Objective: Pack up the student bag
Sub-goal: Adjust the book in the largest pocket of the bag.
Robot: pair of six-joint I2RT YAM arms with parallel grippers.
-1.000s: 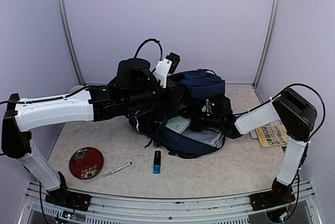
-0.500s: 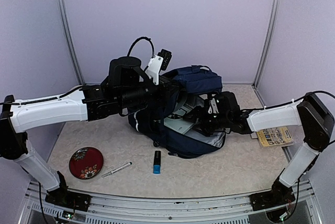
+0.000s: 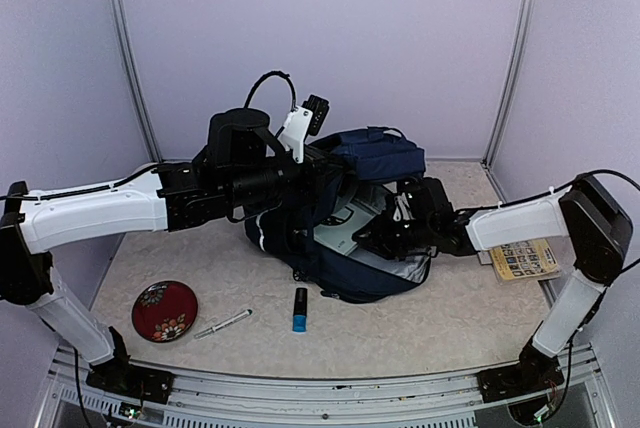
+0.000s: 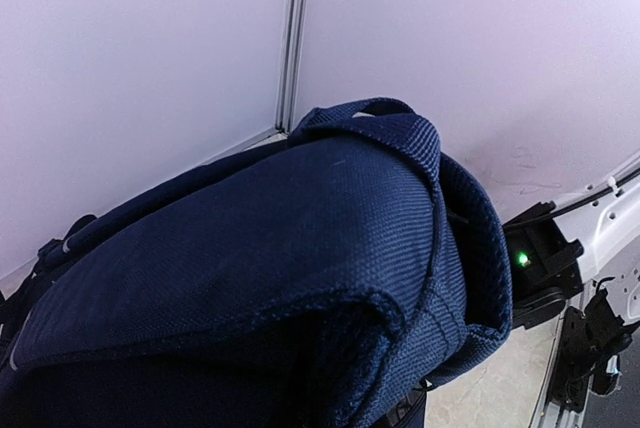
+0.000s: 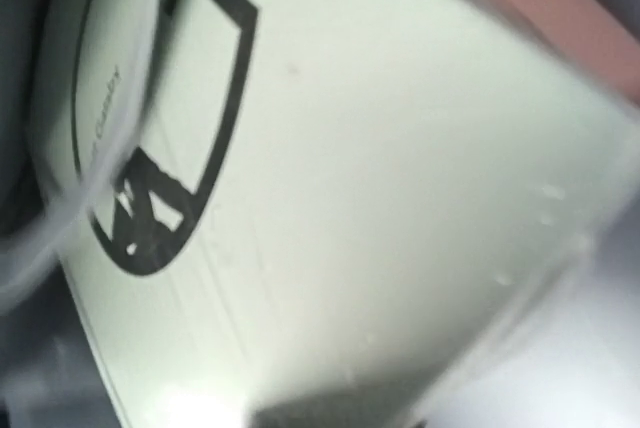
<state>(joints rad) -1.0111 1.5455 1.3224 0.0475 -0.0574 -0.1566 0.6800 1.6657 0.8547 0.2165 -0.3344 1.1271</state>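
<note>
Student bag [image 3: 378, 158] around right claw [image 3: 368, 238]

Nothing is reading clearly on the pale green flat cover [image 5: 400, 198] filling the right wrist view. It is showing a black outlined rectangle [image 5: 195, 83] and a rounded black emblem [image 5: 140, 216], with a short line of small dark lettering [image 5: 100, 108] running along a curved black line, but blur is keeping the letters from being made out. In the top view, the yellow printed booklet [image 3: 523, 258] lying at the right is carrying a grid of dark squares and print too small to read.
</note>
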